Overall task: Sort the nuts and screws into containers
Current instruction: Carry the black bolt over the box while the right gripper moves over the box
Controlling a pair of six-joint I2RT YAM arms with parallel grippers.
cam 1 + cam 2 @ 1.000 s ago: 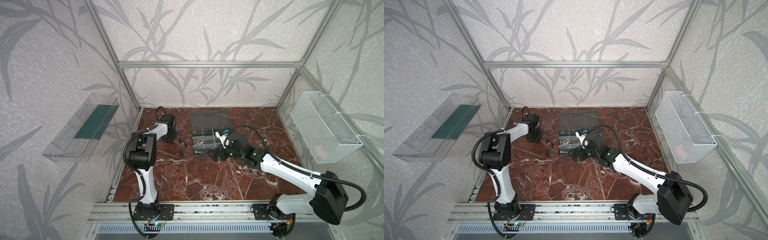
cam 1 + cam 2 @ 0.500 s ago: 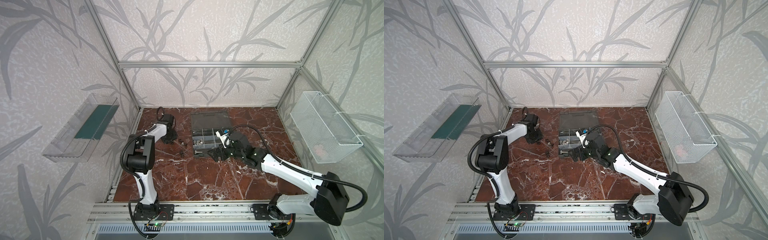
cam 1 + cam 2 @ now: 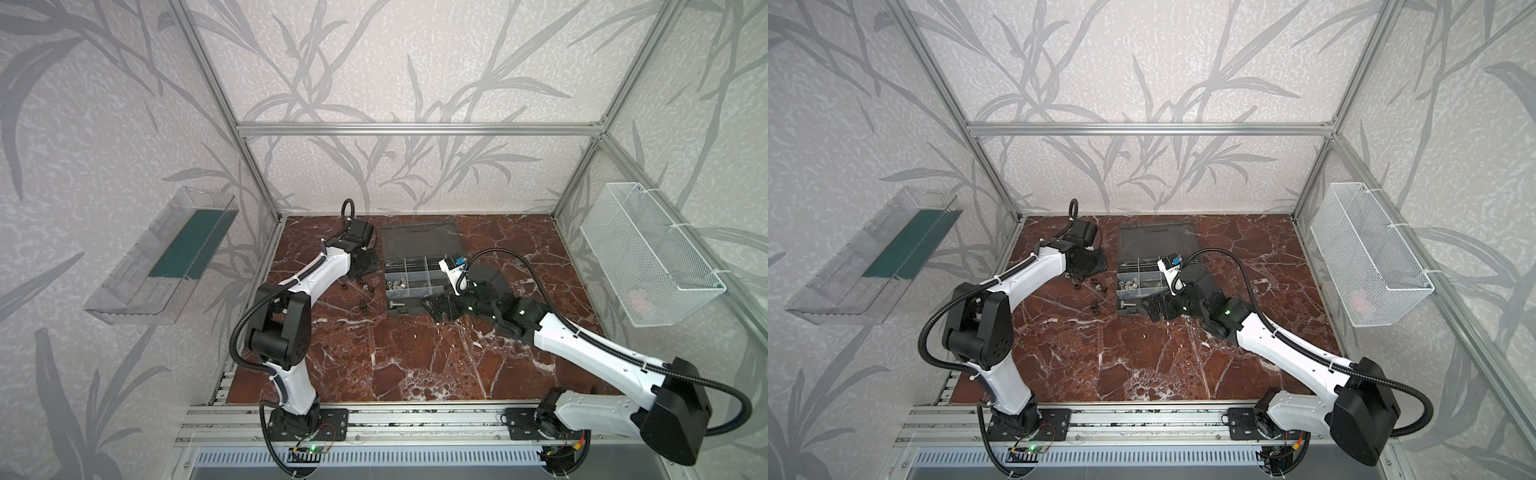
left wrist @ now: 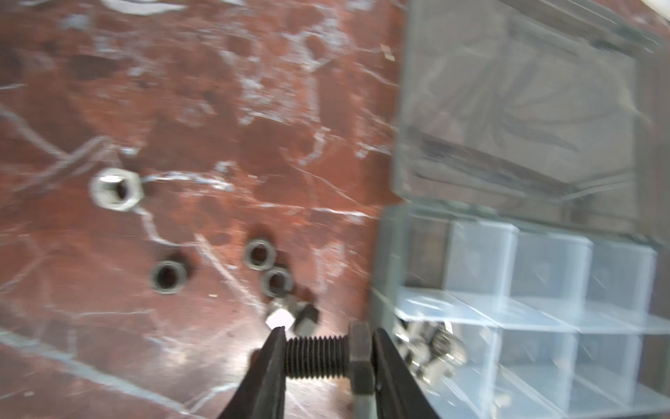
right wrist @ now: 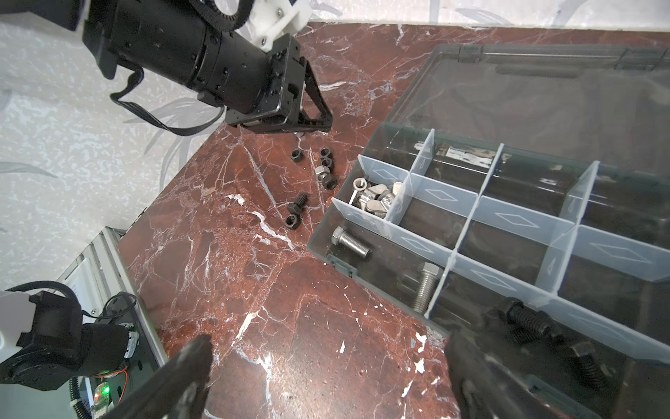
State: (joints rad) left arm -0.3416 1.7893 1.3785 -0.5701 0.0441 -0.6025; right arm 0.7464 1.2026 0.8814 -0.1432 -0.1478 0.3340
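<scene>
1. Red marble table (image 3: 415,357), both top views: loose nuts (image 3: 365,286) lie left of the organizer case (image 3: 415,286). The left pincer (image 3: 365,268) is beside them and the right pincer (image 3: 436,305) is at the case's near edge.
2. Left wrist: the left pincer (image 4: 326,348) is narrowed on a black screw (image 4: 313,357), clamped end to end.
3. Right wrist: the right pincer (image 5: 326,377) is spread wide and empty. Silver screws (image 5: 350,241) lie in a corner compartment.

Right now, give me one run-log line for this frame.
left gripper: shut on black screw, beside case | right gripper: open, empty, at case front edge | nuts: several loose on table
</scene>
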